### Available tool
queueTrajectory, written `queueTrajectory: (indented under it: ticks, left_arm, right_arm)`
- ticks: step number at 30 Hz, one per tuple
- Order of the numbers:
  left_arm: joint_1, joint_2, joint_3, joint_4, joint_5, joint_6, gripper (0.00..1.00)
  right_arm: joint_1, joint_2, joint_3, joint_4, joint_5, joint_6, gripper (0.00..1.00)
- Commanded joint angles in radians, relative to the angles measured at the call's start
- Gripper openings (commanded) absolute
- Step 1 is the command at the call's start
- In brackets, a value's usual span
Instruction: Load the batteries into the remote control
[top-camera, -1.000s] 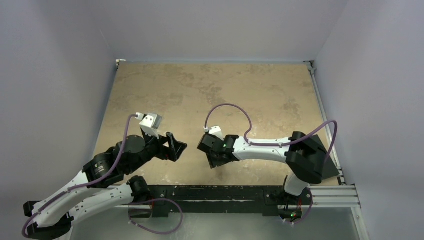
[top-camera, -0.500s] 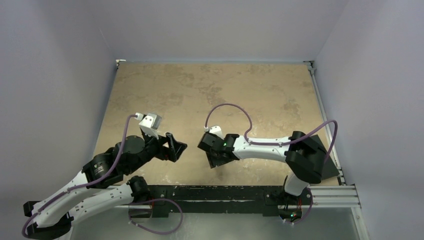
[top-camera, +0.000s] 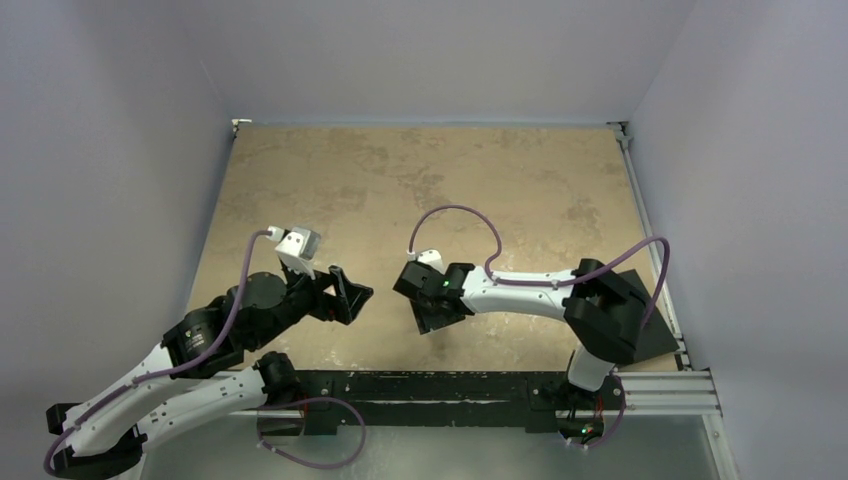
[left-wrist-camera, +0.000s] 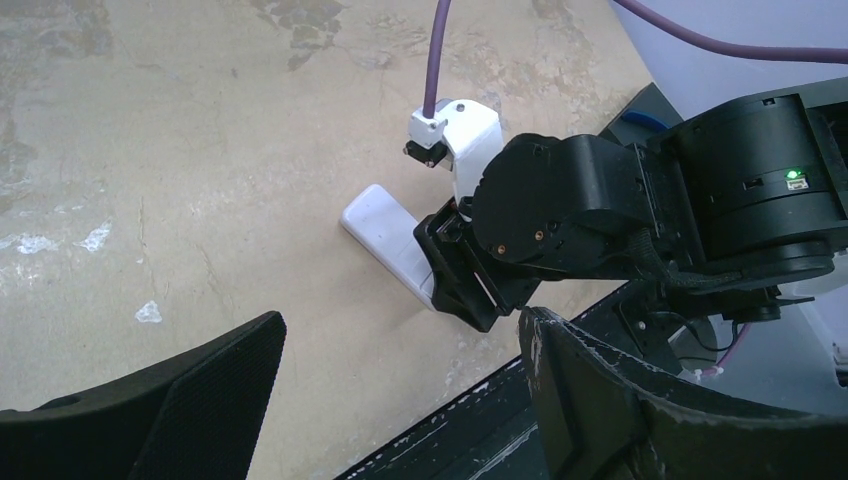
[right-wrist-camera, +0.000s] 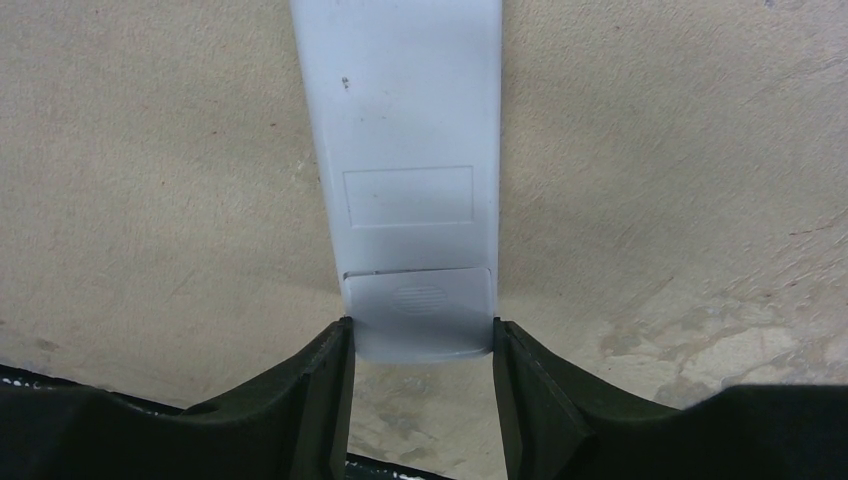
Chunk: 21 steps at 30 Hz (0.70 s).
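White plastic remote control (right-wrist-camera: 400, 150) lies back-up on the tan desk (top-camera: 400, 180) with my right jaws pinched on its cover end, I guess to pin it for opening, while my left jaws hang wide open and empty, no batteries in sight.

left arm (top-camera: 190, 400), right arm (top-camera: 520, 292): white links, black joints | cables (top-camera: 460, 212): purple, looping | wrist cameras (top-camera: 298, 243): white | status light (left-wrist-camera: 795, 175): green

The top view looks steeply down from behind the bases at 6 o'clock, over the whole counter (top-camera: 420, 170). The left wrist view faces 3 o'clock from well above the counter. It shares the remote control (left-wrist-camera: 382, 228) with the right wrist view, set close above the right tool (right-wrist-camera: 420, 345).
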<state>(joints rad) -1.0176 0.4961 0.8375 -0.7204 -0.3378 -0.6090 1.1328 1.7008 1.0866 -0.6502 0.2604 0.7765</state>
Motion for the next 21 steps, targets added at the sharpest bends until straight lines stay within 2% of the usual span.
queueTrajectory:
  ticks: [1,7,21]
  left_arm:
    - [-0.008,-0.011,0.0,0.017,-0.012,-0.005,0.88]
    - [-0.01,-0.014,0.001,0.018,-0.012,-0.005,0.88]
    - [-0.014,-0.015,0.0,0.017,-0.015,-0.006,0.88]
  right_arm:
    - [-0.015,0.011,0.038,-0.012,-0.005,-0.009,0.41]
    - [-0.022,0.015,0.047,-0.012,-0.005,-0.01,0.42]
    - [-0.022,0.005,0.047,-0.004,-0.01,-0.022,0.64]
